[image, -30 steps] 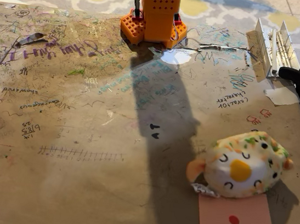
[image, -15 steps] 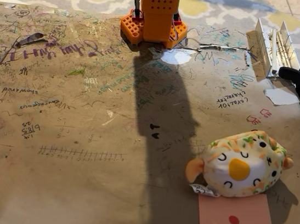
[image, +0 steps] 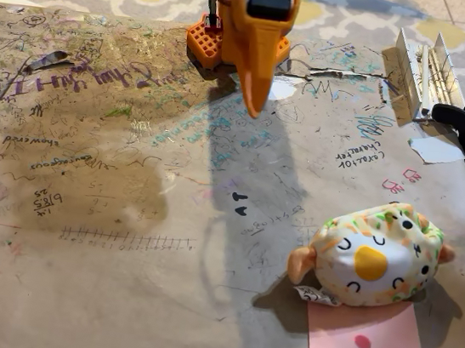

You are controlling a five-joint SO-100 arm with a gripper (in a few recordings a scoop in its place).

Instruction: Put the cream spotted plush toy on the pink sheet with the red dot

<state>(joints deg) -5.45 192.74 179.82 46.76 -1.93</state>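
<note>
The orange arm [image: 254,22] leans forward, its jaws together in a downward point, holding nothing.

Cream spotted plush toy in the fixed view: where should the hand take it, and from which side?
Grip the rounded cream spotted plush toy across its soft middle body, coming from above. It lies low on the scribbled brown table, wider than tall, so closing front-to-back across the narrower span looks likeliest to hold.
</note>
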